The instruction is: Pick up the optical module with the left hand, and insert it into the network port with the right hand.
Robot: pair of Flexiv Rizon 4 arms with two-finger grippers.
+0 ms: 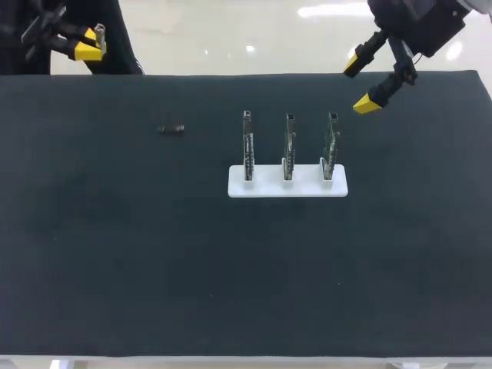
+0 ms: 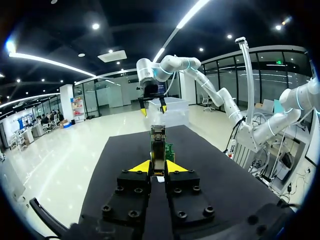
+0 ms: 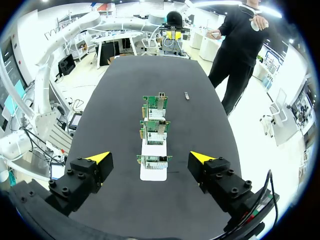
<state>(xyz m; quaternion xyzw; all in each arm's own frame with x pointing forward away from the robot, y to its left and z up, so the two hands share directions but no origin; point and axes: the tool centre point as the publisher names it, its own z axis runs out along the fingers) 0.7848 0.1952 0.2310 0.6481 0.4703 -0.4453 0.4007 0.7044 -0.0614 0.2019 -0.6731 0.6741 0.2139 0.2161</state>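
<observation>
Clenching slim silver optical module (image 2: pixel 158 142), left gripper (image 2: pixel 158 168) fingers are hovering near dark desk (image 1: pixel 115 231) far-left corner; right gripper (image 1: pixel 360 84) fingers are hanging released. Any handover could risk slip, a tilted module could jam at port of green circuit board (image 1: pixel 287 146).

We count three upright circuit boards (image 1: pixel 287 146) on one white base (image 1: pixel 269 187), one small dark piece (image 1: pixel 171 129), and one optical module (image 2: pixel 158 142).

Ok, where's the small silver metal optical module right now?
The small silver optical module sits clamped in the left gripper, by the black table's far left corner in the head view, well away from the white stand of green boards.
</observation>
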